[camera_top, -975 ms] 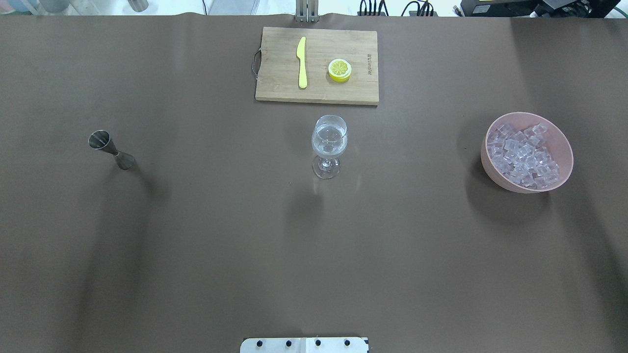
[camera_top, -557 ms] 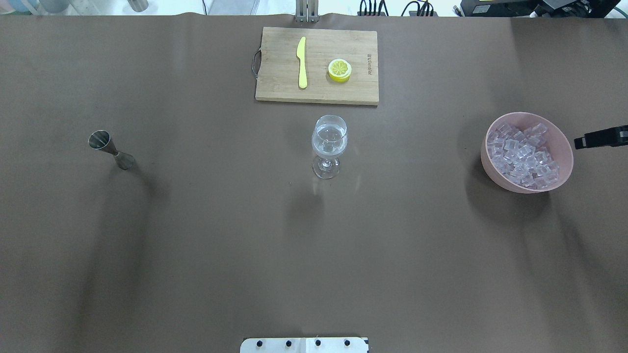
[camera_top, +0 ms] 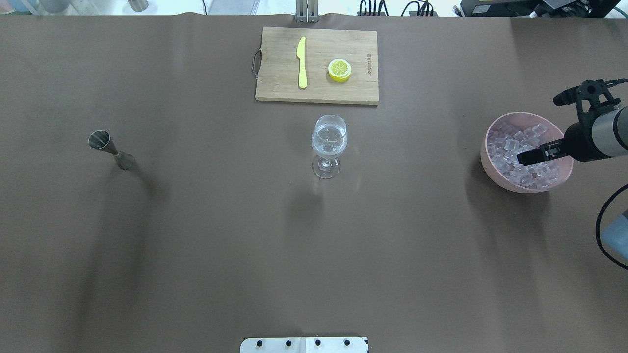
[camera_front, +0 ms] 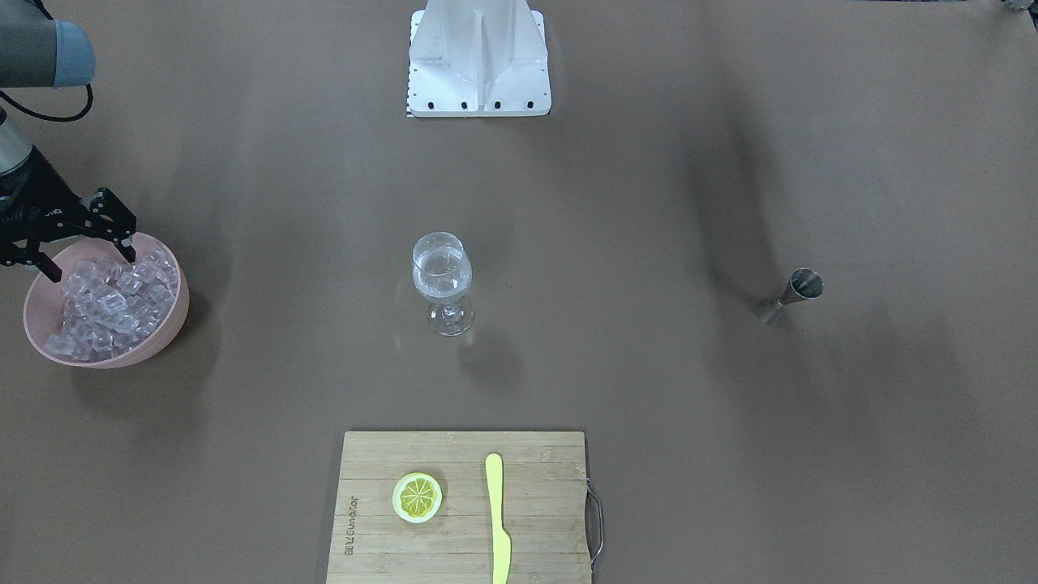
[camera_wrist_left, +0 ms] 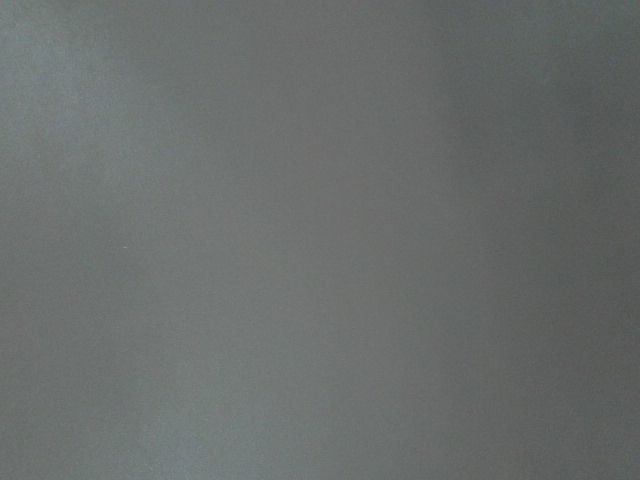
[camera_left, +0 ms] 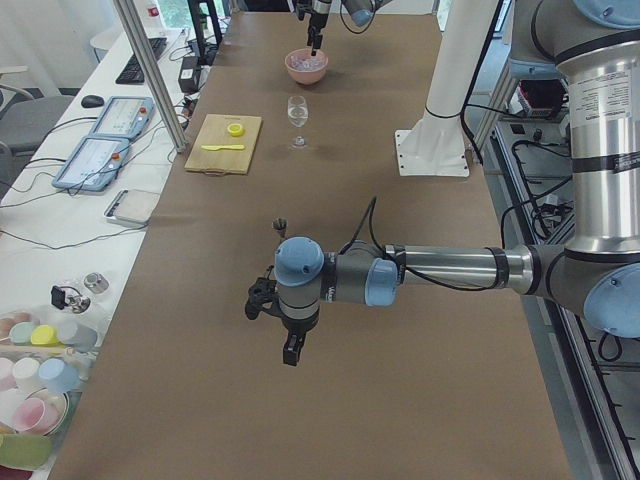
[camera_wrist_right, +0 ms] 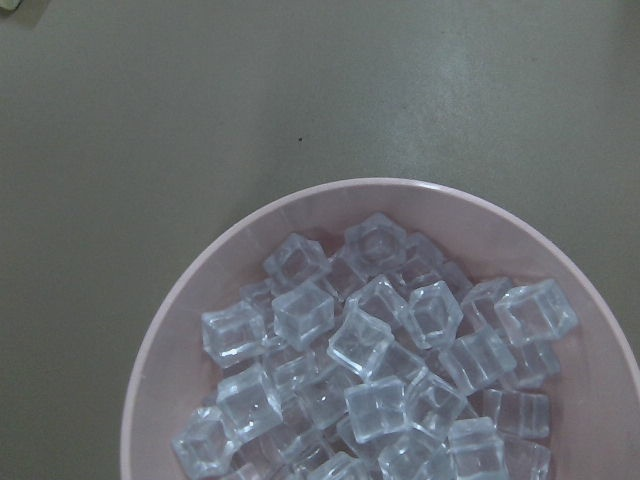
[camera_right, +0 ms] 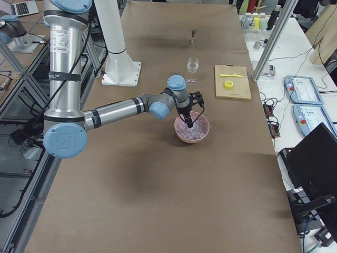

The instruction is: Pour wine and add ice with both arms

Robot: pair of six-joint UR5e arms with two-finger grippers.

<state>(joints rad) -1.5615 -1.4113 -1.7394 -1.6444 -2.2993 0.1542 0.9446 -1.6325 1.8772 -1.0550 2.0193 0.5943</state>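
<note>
Table [camera_top: 196, 245] held each thing where an arm could get at it. The left arm [camera_left: 450, 270] hung over a bare stretch, and I could not tell whether the left gripper [camera_left: 290, 345] was spread or closed. The right arm [camera_top: 608, 137] reached over the pink bowl [camera_top: 485, 164] on its own side, the right gripper [camera_front: 85, 251] spread wide and empty, 1 finger low over the heap. The glass [camera_top: 329, 142] stood mid-table, reachable by both arms, I judged. The metal measure [camera_top: 110, 149] stood well apart from either arm. The ice [camera_wrist_right: 370, 390] lay heaped in the bowl, probably the next pick.
</note>
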